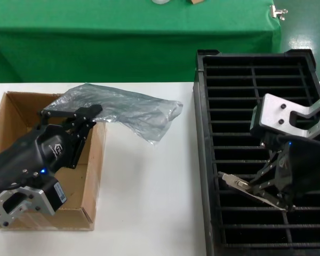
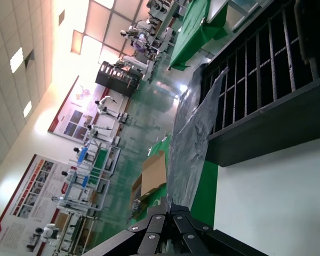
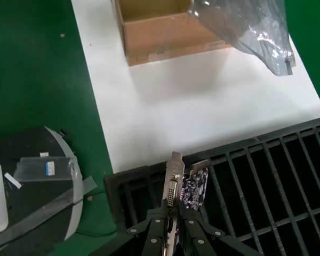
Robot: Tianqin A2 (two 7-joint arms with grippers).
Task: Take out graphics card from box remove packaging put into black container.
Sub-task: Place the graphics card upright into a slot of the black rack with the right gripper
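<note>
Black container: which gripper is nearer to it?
Right. The right gripper is over the black container, shut on the graphics card. The left gripper is away over the box, holding up the bag.

The head camera looks down on the white tabletop (image 1: 149,202); the left wrist camera looks low across it at the black container (image 2: 266,80); the right wrist camera looks down past that container (image 3: 277,181) to the box (image 3: 160,32).
</note>
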